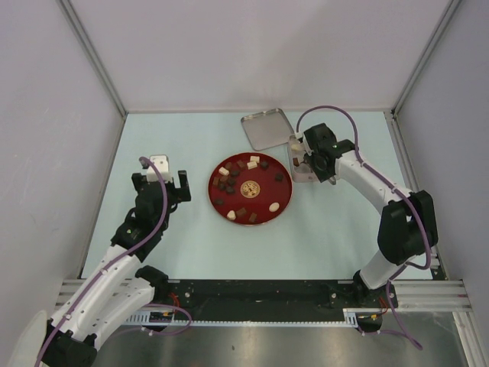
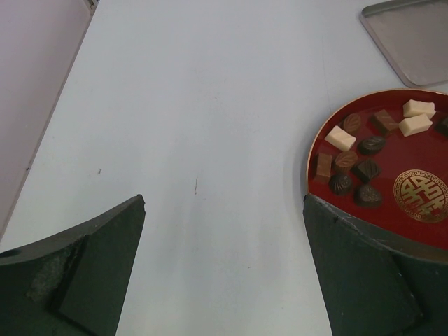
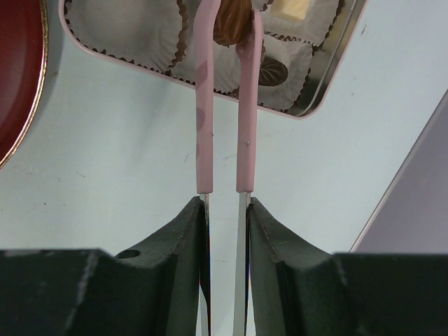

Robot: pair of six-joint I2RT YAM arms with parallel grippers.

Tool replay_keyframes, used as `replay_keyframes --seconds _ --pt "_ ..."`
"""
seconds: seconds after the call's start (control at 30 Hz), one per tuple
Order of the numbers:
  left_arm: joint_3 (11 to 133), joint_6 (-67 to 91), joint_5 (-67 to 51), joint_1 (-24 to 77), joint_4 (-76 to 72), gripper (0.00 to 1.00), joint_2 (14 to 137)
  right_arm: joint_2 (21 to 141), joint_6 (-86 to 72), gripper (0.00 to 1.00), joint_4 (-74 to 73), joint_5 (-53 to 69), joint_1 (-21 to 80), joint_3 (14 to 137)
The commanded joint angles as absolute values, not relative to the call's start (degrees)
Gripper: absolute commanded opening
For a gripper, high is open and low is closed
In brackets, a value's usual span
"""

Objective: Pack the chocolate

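Top external: fixed, high behind arm bases, steep downward look, far; whole pale blue-green table [image 1: 191,237] in frame.
Left wrist: raised, well above table, faces forward through left gripper [image 2: 224,199]; round red plate with gold emblem [image 2: 420,150] at right, flat silver lid [image 2: 413,42] corner top right.
Right wrist: very close, along thin pink tongs [image 3: 204,140] past right gripper [image 3: 225,199] to silver tin with paper cups [image 3: 329,70].
Top and left wrist share plate, lid; red sliver at right wrist's left edge probably same plate.

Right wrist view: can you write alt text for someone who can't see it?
The right gripper clamps thin pink tongs in its jaws, and the tips pinch a brown chocolate over a metal box of white paper cups. One cup holds a dark chocolate; the edge of a red plate shows at far left.
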State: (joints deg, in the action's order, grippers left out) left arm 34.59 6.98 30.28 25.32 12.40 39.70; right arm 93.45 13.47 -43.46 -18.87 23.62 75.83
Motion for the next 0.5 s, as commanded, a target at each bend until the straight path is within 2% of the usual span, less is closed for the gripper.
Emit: replay_keyframes --seconds 0.0,0.27,0.47 --pt "34.45 5.71 30.85 25.14 10.37 1.00 39.38 94.22 11.95 0.01 -42.27 -19.16 23.03 76.11" --pt "34.37 5.62 30.76 25.31 10.37 1.00 39.38 94.75 11.51 0.03 -43.94 -18.98 22.68 76.11" --pt "34.37 5.62 30.76 25.49 10.37 1.00 39.29 94.39 11.51 0.09 -44.65 -18.63 22.41 75.94"
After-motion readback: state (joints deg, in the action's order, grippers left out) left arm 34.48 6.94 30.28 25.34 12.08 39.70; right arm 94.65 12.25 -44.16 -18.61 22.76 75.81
